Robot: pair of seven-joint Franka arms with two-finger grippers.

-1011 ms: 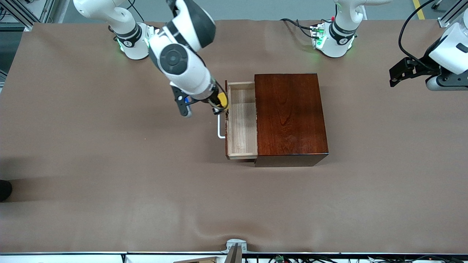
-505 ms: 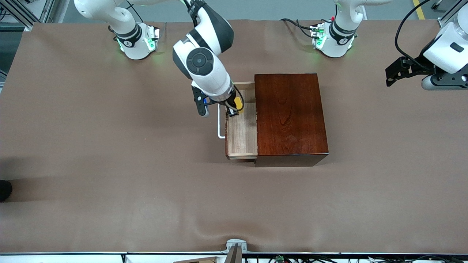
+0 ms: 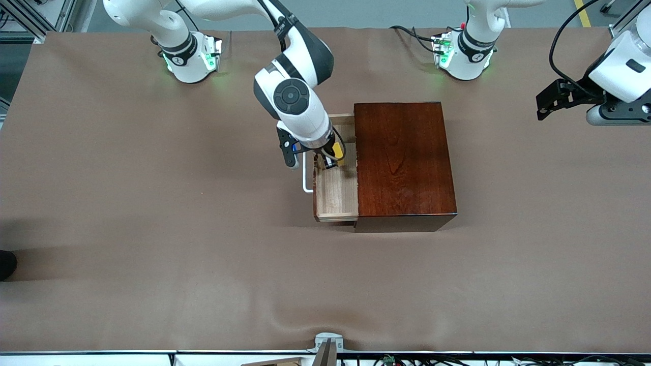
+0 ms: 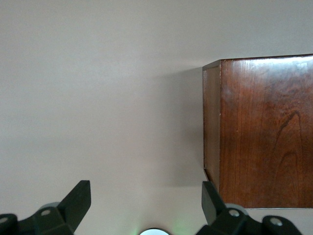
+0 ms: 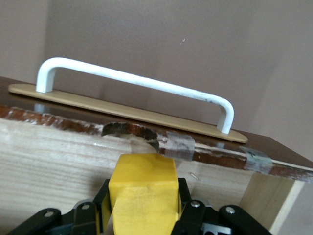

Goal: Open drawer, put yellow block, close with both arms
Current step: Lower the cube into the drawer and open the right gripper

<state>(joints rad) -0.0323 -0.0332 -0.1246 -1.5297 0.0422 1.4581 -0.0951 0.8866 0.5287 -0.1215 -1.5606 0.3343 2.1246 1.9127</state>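
Since earlier my right tool (image 3: 331, 158), clamped on the yellow block (image 3: 337, 151), moved over the open drawer (image 3: 335, 195); left tool (image 4: 145, 209) waits apart. Risk: block clips drawer front.

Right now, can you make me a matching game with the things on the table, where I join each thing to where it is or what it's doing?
Things
1. small bright yellow cube
2. pale wooden drawer tray
3. glossy reddish-brown wooden box
4. left arm's black tool

Places or states
A. pulled out, open
B. open, waiting toward the left arm's end of the table
C. gripped in the right arm's black tool, over the drawer
D. resting on the brown table, drawer sticking out

Pairs: 1-C, 2-A, 3-D, 4-B
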